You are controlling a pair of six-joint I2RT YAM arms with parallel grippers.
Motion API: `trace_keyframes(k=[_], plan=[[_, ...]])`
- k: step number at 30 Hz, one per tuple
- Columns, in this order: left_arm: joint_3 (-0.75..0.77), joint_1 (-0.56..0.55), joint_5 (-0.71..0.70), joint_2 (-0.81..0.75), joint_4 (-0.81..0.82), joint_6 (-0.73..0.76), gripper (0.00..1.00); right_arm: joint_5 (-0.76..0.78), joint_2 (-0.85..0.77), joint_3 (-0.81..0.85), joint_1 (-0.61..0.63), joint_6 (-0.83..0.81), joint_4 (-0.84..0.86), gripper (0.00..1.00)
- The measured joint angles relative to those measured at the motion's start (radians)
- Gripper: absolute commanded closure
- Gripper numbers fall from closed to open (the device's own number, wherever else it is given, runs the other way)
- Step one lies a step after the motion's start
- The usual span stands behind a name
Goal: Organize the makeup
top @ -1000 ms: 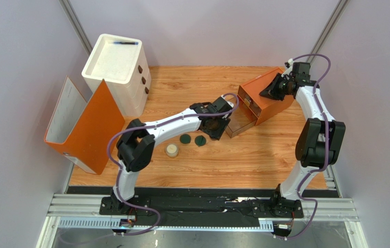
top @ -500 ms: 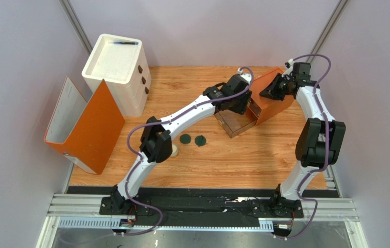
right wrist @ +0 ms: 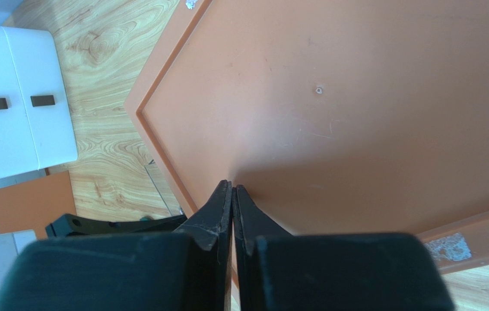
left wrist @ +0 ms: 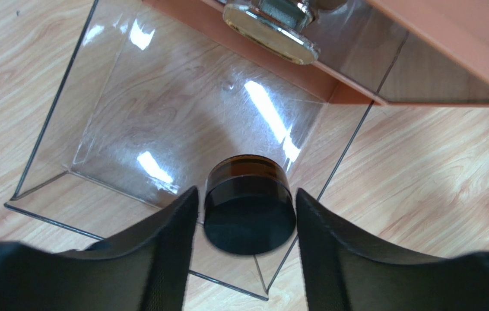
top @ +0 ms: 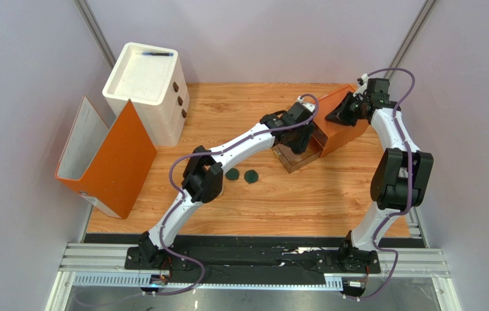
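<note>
My left gripper [top: 300, 134] [left wrist: 246, 206] is shut on the black round jar [left wrist: 248, 217] and holds it over the near corner of the clear pulled-out drawer [top: 294, 159] [left wrist: 163, 116] of the small orange drawer box [top: 339, 128]. Two flat dark-green discs [top: 232, 174] [top: 251, 175] lie on the table. My right gripper [top: 344, 114] [right wrist: 233, 188] is shut, its tips pressed on the orange box's top [right wrist: 357, 97]. The cream jar is hidden under my left arm. The tubes are out of view.
A white drawer unit [top: 144, 91] [right wrist: 13, 97] with a pen [top: 153, 54] on top stands at the back left. An orange file holder [top: 107, 159] stands beside it. A gold knob [left wrist: 270, 26] sits on the drawer above the clear one.
My left arm has swung from beside the green discs toward the back right with the black jar, stopping over the clear drawer. The right arm has not moved.
</note>
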Motion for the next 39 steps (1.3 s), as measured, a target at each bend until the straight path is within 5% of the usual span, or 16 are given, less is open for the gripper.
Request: trace_keyframes(k=[12, 17, 28, 39], plan=[[-0.009, 0.013, 0.005, -0.008, 0.014, 0.002, 0.29, -0.001, 0.001, 0.001, 0.000, 0.000, 0.000, 0.95], [-0.227, 0.023, -0.047, -0.148, 0.028, 0.044, 0.29, -0.001, 0.001, 0.001, 0.000, 0.000, -0.001, 0.95], [-0.860, 0.111, -0.164, -0.710, -0.019, -0.005, 0.23, -0.002, 0.002, 0.001, 0.000, 0.000, 0.000, 0.95], [-1.053, 0.151, -0.164, -0.733, -0.160, -0.094, 0.18, -0.016, 0.006, -0.001, 0.001, 0.002, 0.002, 0.95]])
